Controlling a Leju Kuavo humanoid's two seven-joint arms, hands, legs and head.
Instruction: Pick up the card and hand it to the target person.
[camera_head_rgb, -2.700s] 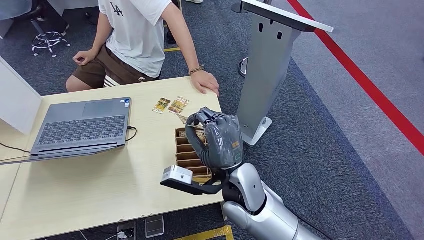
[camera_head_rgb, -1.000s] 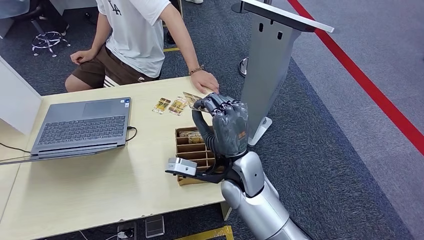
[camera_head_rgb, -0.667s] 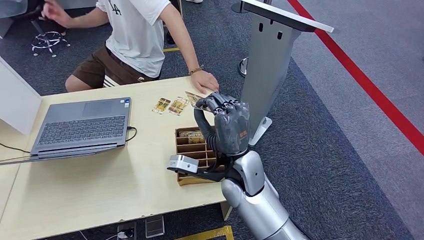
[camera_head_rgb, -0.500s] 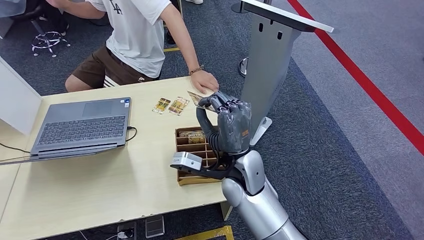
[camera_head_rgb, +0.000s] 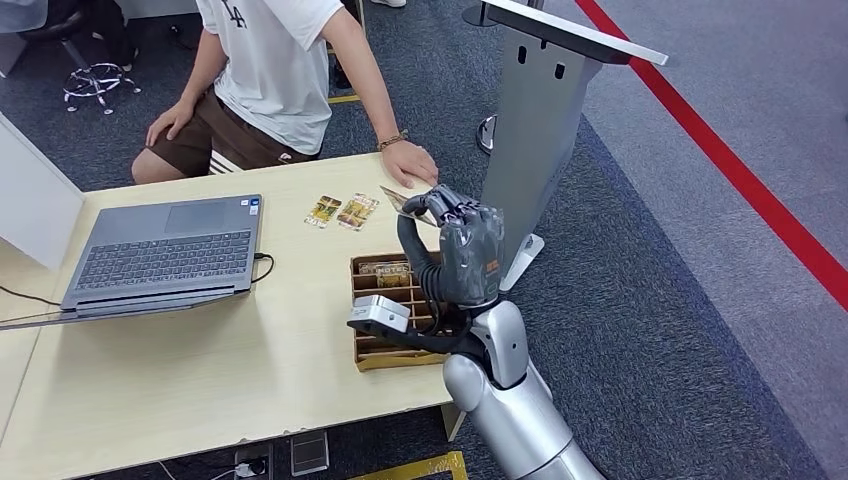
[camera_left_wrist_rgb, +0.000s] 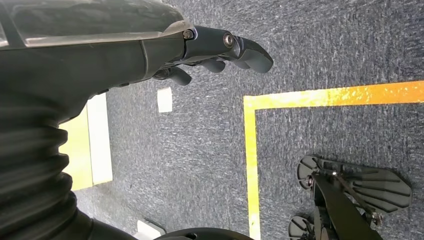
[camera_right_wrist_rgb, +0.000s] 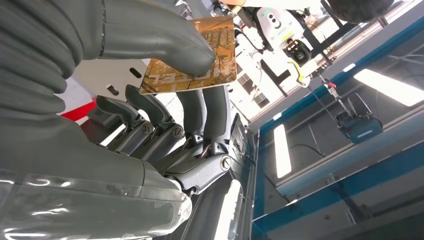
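Card (camera_right_wrist_rgb: 192, 55): lifted, pinched between my right hand's (camera_head_rgb: 462, 250) thumb and fingers (camera_right_wrist_rgb: 210, 107), just short of the person's hand (camera_head_rgb: 410, 163) ahead; handover outstanding.

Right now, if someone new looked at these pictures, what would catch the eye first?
First, the right hand, raised above the table's far right corner and pinching a golden card between thumb and fingers. The card sits just short of the person's hand, which rests on the table edge. Two similar cards lie nearby, beside a laptop.
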